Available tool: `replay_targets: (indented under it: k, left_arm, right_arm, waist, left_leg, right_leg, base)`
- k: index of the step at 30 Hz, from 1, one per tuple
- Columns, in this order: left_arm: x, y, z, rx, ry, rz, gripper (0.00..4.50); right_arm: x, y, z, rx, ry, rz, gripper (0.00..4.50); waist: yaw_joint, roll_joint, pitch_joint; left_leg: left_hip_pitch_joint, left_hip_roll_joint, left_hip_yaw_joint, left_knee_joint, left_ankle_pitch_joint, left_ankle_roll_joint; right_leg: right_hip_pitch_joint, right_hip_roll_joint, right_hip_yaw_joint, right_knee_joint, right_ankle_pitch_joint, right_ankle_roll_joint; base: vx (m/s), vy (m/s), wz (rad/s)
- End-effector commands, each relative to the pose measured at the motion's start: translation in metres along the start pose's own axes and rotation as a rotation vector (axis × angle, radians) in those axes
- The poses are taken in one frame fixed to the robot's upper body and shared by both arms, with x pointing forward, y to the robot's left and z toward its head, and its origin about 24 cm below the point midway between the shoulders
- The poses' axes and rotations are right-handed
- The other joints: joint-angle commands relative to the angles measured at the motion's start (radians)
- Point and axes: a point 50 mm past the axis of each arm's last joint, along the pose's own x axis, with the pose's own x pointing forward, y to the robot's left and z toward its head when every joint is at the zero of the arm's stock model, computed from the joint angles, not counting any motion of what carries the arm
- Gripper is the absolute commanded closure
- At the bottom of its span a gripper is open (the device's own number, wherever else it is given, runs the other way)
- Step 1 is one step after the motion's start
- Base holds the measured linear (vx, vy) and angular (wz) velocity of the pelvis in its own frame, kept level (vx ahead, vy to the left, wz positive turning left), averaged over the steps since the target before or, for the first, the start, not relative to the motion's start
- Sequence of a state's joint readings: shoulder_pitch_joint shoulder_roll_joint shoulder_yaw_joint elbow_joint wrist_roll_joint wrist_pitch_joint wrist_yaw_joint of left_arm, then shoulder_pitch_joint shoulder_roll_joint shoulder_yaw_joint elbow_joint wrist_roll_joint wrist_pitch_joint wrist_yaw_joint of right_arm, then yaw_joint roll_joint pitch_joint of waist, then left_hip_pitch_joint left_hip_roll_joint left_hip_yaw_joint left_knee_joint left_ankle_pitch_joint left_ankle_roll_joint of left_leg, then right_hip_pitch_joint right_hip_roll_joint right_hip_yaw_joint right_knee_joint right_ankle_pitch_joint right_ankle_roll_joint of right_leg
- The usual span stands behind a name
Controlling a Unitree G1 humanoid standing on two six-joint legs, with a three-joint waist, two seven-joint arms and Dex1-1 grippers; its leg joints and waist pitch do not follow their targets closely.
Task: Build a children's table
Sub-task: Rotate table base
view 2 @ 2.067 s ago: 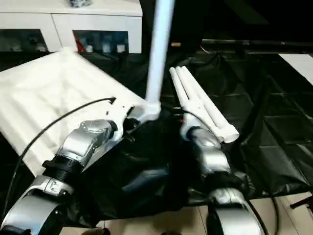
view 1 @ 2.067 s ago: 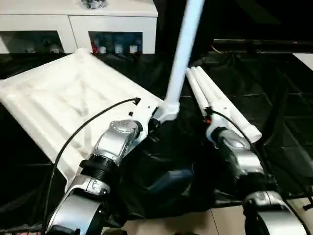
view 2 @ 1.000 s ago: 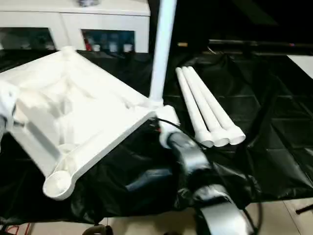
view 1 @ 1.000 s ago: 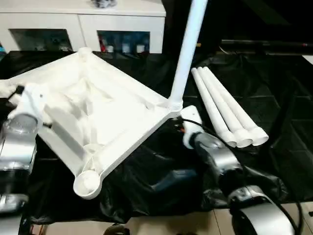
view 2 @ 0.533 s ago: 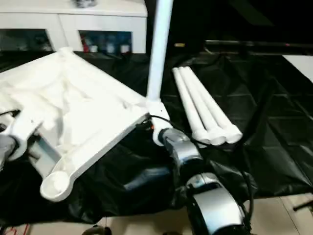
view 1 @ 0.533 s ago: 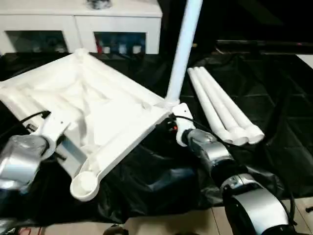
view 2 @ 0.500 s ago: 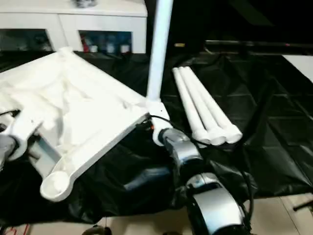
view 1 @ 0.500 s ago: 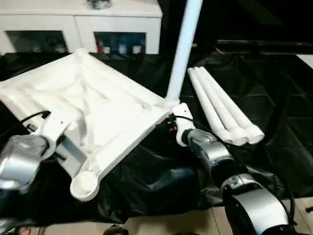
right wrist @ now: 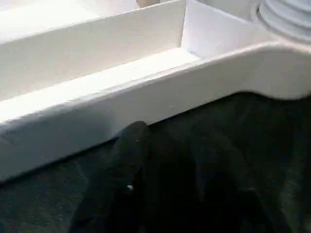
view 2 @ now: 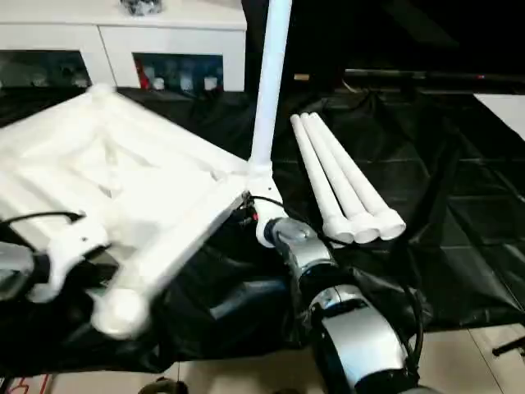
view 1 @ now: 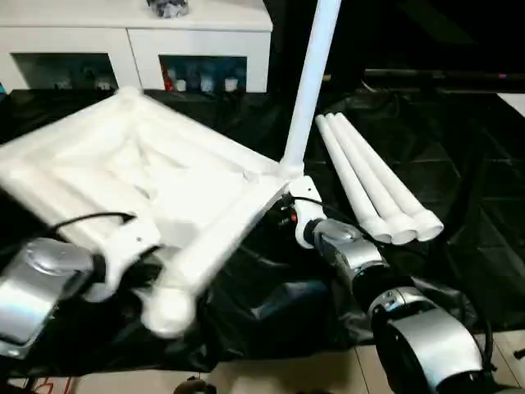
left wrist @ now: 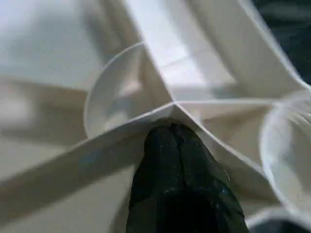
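**Three loose legs lie on the right arm's side of the upturned table top**

The white plastic rectangular table top [view 1: 156, 193] lies upside down on the black-covered desk [view 1: 476, 238], ribbed underside up, tilted, with one white tapered tube leg [view 1: 310, 78] already standing upright in its far right corner socket. Taking that standing leg as the landmark, the three remaining white tube legs [view 1: 373, 185] lie side by side just to its right, apart from the top, their long axes running from near the leg's foot toward the robot, ridged ends nearest.

The right end effector [view 1: 297, 215] sits directly below the standing leg, at the top's corner edge; in the wrist view its black fingers [right wrist: 131, 160] lie low beside the rim, and I cannot tell how far apart they stand or whether they grip anything. The left end effector [left wrist: 175, 141] is well to the left of the leg, at the top's near corner by an empty round socket [view 1: 168, 310], its fingers pressed together against a rib without clasping it.

My judgement: the right arm is the nearer one for the next leg.
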State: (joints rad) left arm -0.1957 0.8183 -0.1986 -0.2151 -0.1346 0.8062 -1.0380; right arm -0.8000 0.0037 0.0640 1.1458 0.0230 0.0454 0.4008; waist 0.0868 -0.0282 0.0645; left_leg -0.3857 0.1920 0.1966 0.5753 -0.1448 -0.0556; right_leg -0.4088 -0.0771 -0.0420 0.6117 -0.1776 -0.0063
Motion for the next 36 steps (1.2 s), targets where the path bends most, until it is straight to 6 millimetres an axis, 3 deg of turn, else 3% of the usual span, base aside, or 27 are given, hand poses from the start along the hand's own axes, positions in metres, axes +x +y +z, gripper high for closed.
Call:
replay_targets:
  k: [1,6,8,11,12,14,15,16,19,23,24,26,27,28,31,32,36]
  left_arm:
    - [0.008,-0.011,0.015,0.054,-0.063,-0.091,4.50]
    - [0.034,-0.008,0.040,0.119,-0.160,-0.070,4.50]
    - [0.039,-0.006,0.046,0.131,-0.180,-0.050,4.50]
    - [0.047,-0.002,0.055,0.129,-0.209,-0.021,4.50]
    - [0.053,0.004,0.061,0.130,-0.221,0.030,4.50]
    - [0.063,0.016,0.070,0.140,-0.235,0.132,4.50]
    - [0.066,0.022,0.073,0.143,-0.233,0.173,4.50]
    - [0.067,0.027,0.073,0.143,-0.223,0.218,4.50]
    - [0.067,0.037,0.070,0.159,-0.192,0.289,4.50]
    - [0.063,0.035,0.068,0.147,-0.219,0.261,4.50]
    - [0.059,0.032,0.068,0.147,-0.247,0.233,4.50]
    - [0.055,0.027,0.070,0.158,-0.294,0.197,4.50]
    - [0.051,0.024,0.072,0.132,-0.341,0.167,4.29]
    - [0.047,0.025,0.073,0.098,-0.384,0.175,4.17]
    - [0.043,0.027,0.076,0.056,-0.431,0.201,4.06]
    - [0.038,0.033,0.079,0.000,-0.495,0.269,3.97]
    - [0.032,0.041,0.087,-0.057,-0.632,0.413,3.67]
  right_arm:
    - [0.003,0.004,0.010,-0.023,-0.024,0.031,3.31]
    - [0.002,0.004,0.011,-0.029,-0.028,0.039,3.77]
    - [0.002,0.003,0.011,-0.029,-0.029,0.039,3.87]
    - [0.002,0.002,0.010,-0.028,-0.029,0.038,4.13]
    - [0.001,0.001,0.009,-0.028,-0.029,0.033,4.26]
    - [-0.001,-0.002,0.009,-0.025,-0.031,0.024,4.31]
    - [-0.001,-0.004,0.009,-0.024,-0.035,0.016,4.46]
    - [-0.003,-0.007,0.009,-0.026,-0.042,0.004,4.46]
    - [-0.006,-0.015,0.013,-0.034,-0.067,-0.031,4.46]
    - [-0.013,-0.029,0.025,-0.016,-0.113,-0.109,4.46]
    - [-0.016,-0.033,0.030,-0.014,-0.118,-0.134,4.46]
    - [-0.020,-0.037,0.037,0.018,-0.121,-0.120,4.46]
    - [-0.024,-0.039,0.044,0.065,-0.158,-0.102,4.29]
    - [-0.027,-0.044,0.048,0.079,-0.176,-0.125,4.18]
    - [-0.031,-0.049,0.052,0.076,-0.177,-0.166,3.98]
    - [-0.035,-0.056,0.057,0.069,-0.173,-0.210,3.85]
    - [-0.042,-0.070,0.061,0.072,-0.140,-0.306,3.54]
  waist:
    - [-0.003,0.027,-0.067]
    - [-0.006,0.022,-0.069]
    - [-0.002,0.023,-0.073]
    - [-0.005,0.021,-0.076]
    - [-0.008,0.024,-0.075]
    - [-0.006,0.024,-0.075]
    - [0.000,0.030,-0.076]
    - [-0.002,0.026,-0.076]
    - [-0.004,0.022,-0.077]
    - [-0.005,0.028,-0.081]
    - [-0.004,0.037,-0.081]
    - [-0.005,0.032,-0.083]
    - [-0.002,0.032,-0.083]
    - [-0.002,0.039,-0.082]
    - [-0.001,0.039,-0.078]
    - [-0.004,0.042,-0.074]
    - [-0.003,0.035,-0.074]
  left_leg:
    - [0.037,0.035,-0.024,-0.076,-0.419,-0.083]
    - [0.029,0.032,-0.021,-0.073,-0.369,-0.068]
    - [0.032,0.032,-0.019,-0.069,-0.347,-0.064]
    - [0.022,0.031,-0.021,-0.068,-0.307,-0.057]
    - [0.028,0.028,-0.017,-0.065,-0.313,-0.051]
    - [0.031,0.029,-0.016,-0.064,-0.319,-0.050]
    - [0.032,0.030,-0.018,-0.064,-0.326,-0.053]
    - [0.028,0.030,-0.021,-0.067,-0.335,-0.055]
    - [0.024,0.030,-0.024,-0.068,-0.324,-0.052]
    - [0.029,0.031,-0.020,-0.061,-0.288,-0.043]
    - [0.029,0.031,-0.020,-0.060,-0.286,-0.044]
    - [0.028,0.031,-0.020,-0.061,-0.271,-0.040]
    - [0.028,0.031,-0.019,-0.059,-0.259,-0.031]
    - [0.030,0.030,-0.017,-0.059,-0.267,-0.032]
    - [0.034,0.029,-0.016,-0.060,-0.303,-0.045]
    - [0.034,0.028,-0.016,-0.062,-0.337,-0.058]
    - [0.035,0.026,-0.020,-0.062,-0.361,-0.066]
  right_leg:
    - [0.022,-0.056,0.039,-0.069,-0.297,-0.177]
    - [0.030,-0.054,0.039,-0.067,-0.259,-0.179]
    - [0.032,-0.056,0.040,-0.065,-0.240,-0.179]
    - [0.042,-0.056,0.037,-0.059,-0.208,-0.184]
    - [0.034,-0.050,0.037,-0.065,-0.207,-0.184]
    - [0.035,-0.051,0.038,-0.066,-0.208,-0.185]
    - [0.036,-0.053,0.038,-0.067,-0.213,-0.183]
    - [0.039,-0.054,0.036,-0.067,-0.228,-0.178]
    - [0.043,-0.054,0.034,-0.065,-0.223,-0.171]
    - [0.040,-0.050,0.032,-0.059,-0.154,-0.201]
    - [0.040,-0.051,0.033,-0.057,-0.144,-0.205]
    - [0.045,-0.048,0.031,-0.054,-0.106,-0.215]
    - [0.047,-0.048,0.032,-0.052,-0.077,-0.220]
    - [0.043,-0.045,0.032,-0.053,-0.071,-0.223]
    - [0.039,-0.044,0.031,-0.058,-0.115,-0.221]
    - [0.039,-0.044,0.032,-0.063,-0.174,-0.208]
    - [0.039,-0.046,0.032,-0.072,-0.249,-0.175]
  base:
    - [0.000,0.000,0.00]
    - [0.000,0.000,0.00]
    - [0.000,0.000,0.00]
    - [0.000,0.000,0.00]
    - [0.000,0.000,0.00]
    - [0.000,0.000,0.00]
    - [0.000,0.000,0.00]
    - [0.000,0.000,0.00]
    - [0.000,0.000,0.00]
    - [0.000,0.000,0.00]
    - [0.000,0.000,0.00]
    - [0.000,0.000,0.00]
    - [0.000,0.000,0.00]
    - [0.000,0.000,0.00]
    - [0.000,0.000,0.00]
    - [0.000,0.000,0.00]
    - [0.000,0.000,0.00]
